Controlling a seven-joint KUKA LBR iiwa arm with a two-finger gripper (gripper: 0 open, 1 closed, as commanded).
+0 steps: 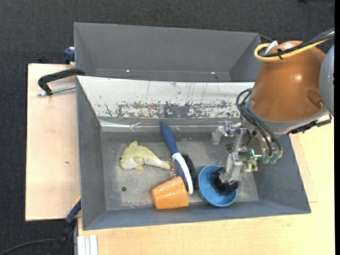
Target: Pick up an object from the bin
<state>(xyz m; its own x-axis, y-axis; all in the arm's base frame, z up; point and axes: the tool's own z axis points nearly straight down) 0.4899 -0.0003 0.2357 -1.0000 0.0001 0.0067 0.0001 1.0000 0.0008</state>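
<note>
The grey metal bin (87, 158) is taking up most of the scene, and nothing is leaving it yet: every loose thing is lying on the floor, so the pick appears to be at the reach-and-grip stage, with closing (if not already made) and lifting left to do. The arm, under its orange cover, is coming in from the right and is hanging its gripper (224, 185) down into the near right part of the bin, where its dark tips are sitting inside a blue bowl (209, 194). Whether the gripper is apart or together, I cannot tell; the tips are reading as one dark patch against the bowl's inside. The bowl is lying upright on the floor near the near wall. It is round, shallow and plain blue, with its rim showing all around except where the gripper is covering it. Just left of it a brush (175, 155) with a blue handle and white-and-black head is lying slantwise. An orange cup (170, 194) is lying on its side at the brush's near end, and a pale yellow soft-looking lump (135, 157) is resting farther left.
</note>
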